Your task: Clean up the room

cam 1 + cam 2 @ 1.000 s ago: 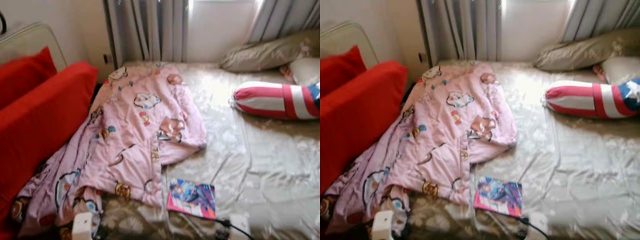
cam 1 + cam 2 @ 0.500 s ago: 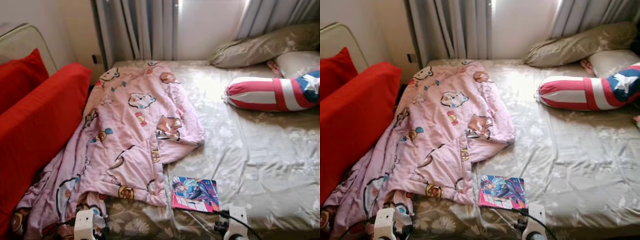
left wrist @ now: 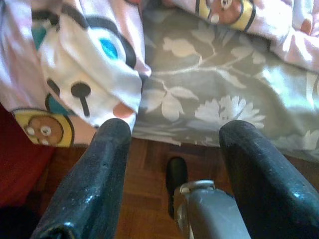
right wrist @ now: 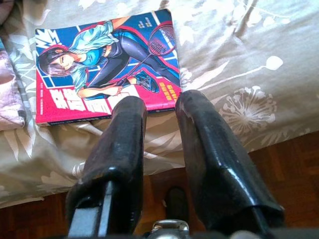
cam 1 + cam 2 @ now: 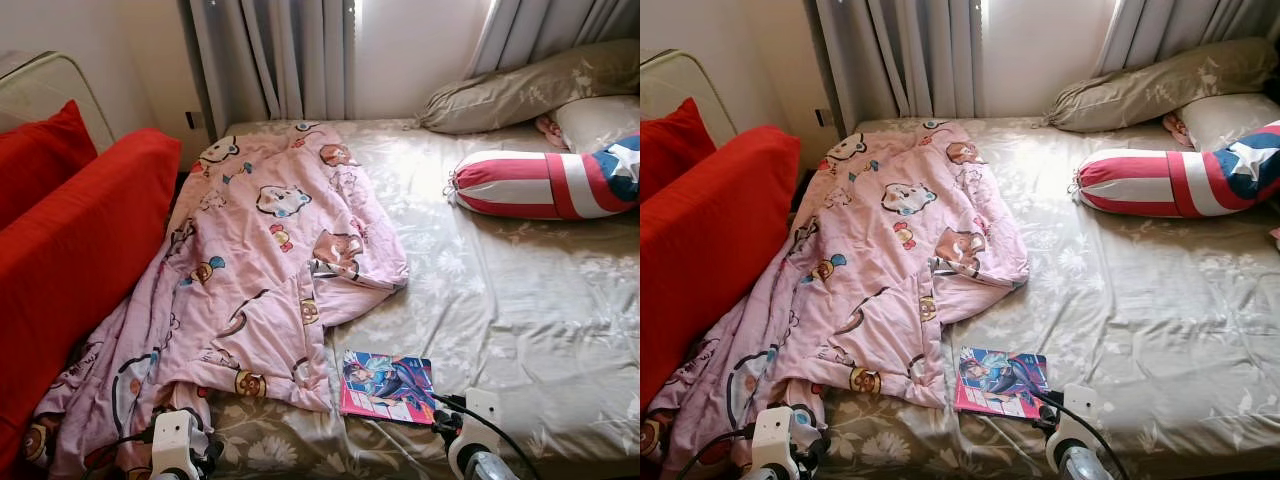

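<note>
The comic book point(image 4: 102, 67) lay flat on the floral bedsheet point(image 5: 520, 300) at the bed's near edge, at five o'clock from the pink quilt point(image 5: 260, 270), with the right gripper point(image 4: 159, 112), fingers slightly apart and empty, poised just short of it, so the approach looked done and the next move called for reaching in to grip its edge, while the left gripper point(image 3: 172, 132) hung wide apart by the quilt's corner.

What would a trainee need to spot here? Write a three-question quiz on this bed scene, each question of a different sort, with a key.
1. True or false: the comic book lies on the pink blanket.
2. Which hand is nearest the comic book?
A. left hand
B. right hand
3. Fill in: the striped bolster lies near the ____ of the bed, by the pillows.

Key:
1. False; it lies on the bare sheet beside the blanket's edge.
2. B; its open fingers hang just short of the book's near edge.
3. Head.
</note>
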`<state>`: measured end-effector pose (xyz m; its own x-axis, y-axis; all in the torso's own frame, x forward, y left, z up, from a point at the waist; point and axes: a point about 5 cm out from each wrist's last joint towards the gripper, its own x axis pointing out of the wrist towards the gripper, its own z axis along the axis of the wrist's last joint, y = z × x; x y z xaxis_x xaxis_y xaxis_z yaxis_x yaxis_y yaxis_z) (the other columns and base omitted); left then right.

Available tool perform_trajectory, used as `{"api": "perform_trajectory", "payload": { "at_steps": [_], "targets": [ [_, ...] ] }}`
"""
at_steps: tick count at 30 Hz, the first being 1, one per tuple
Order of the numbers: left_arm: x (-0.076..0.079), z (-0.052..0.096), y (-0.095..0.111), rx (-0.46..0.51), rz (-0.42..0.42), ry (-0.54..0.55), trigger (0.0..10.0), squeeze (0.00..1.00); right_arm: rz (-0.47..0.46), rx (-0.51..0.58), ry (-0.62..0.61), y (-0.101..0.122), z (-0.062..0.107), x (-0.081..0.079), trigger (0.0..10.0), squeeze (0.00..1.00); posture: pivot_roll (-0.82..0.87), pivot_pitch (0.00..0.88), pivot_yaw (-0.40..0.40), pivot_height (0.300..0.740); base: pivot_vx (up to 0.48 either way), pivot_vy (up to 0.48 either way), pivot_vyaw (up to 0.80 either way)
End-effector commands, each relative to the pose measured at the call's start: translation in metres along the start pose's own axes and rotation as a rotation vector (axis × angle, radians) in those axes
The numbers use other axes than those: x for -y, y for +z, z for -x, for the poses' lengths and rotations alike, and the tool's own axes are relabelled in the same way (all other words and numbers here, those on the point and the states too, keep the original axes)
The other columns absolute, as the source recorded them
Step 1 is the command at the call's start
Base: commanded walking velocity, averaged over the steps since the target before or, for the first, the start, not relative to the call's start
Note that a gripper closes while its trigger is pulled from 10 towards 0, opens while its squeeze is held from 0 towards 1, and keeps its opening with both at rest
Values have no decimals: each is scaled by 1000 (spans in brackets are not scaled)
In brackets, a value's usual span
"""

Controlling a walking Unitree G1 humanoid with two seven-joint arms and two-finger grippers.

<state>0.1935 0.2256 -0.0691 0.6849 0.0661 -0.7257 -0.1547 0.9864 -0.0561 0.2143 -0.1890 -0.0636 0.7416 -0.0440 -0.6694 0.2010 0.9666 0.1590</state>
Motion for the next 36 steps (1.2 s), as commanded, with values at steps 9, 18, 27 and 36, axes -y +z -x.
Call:
{"api": "perform_trajectory", "payload": {
  "at_steps": [9,18,27,36],
  "targets": [
    [8,11,-42,-92,58,34,10000,0,-14,-16,-26,-12,12,35,10000,0,75,0,1,740,0,0,0],
    [17,-5,16,89,7,-25,10000,0,-35,-3,-73,-3,15,57,10000,0,43,0,-23,740,0,0,0],
    [0,-5,31,122,14,22,10000,0,-65,-93,-122,-30,32,82,10000,0,21,0,-103,740,0,0,0],
    [-12,-2,23,83,12,52,10000,0,-68,-69,-68,-15,12,39,10000,0,61,0,-133,740,0,0,0]
  ]
}}
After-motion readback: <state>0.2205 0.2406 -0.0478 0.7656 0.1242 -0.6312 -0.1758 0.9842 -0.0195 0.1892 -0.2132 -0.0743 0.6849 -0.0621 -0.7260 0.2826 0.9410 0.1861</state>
